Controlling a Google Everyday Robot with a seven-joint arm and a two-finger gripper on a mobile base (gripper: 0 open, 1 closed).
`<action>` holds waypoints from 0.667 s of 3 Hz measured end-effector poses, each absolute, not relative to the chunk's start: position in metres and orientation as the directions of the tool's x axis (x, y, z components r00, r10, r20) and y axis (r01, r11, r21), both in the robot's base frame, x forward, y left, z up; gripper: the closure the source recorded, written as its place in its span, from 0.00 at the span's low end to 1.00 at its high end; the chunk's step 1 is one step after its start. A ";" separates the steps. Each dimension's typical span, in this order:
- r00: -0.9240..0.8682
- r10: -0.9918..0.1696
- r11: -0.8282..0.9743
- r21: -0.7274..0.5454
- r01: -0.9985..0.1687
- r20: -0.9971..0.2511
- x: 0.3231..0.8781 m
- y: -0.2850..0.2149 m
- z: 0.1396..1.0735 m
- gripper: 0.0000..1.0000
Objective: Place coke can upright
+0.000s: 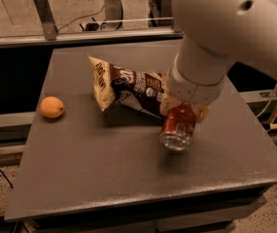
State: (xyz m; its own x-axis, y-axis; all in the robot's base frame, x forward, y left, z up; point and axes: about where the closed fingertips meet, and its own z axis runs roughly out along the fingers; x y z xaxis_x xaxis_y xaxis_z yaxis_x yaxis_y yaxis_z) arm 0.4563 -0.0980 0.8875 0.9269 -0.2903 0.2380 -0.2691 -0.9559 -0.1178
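The red coke can (178, 128) is tilted, its silver end facing down toward me, held a little above the grey table (104, 164) right of centre. My gripper (184, 109) comes down from the big white arm at the upper right and is shut on the can's upper part. The fingers are mostly hidden behind the wrist and the can.
A brown and cream chip bag (126, 87) lies on the table just left of and behind the can. A round orange fruit (51, 107) sits near the left edge. A metal rail and cables run behind the table.
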 end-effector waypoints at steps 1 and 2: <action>0.913 -0.178 -0.980 -0.149 -0.131 0.368 0.476 -0.107 0.933 1.00; 0.858 -0.152 -0.968 -0.248 -0.030 0.491 0.490 -0.124 0.988 1.00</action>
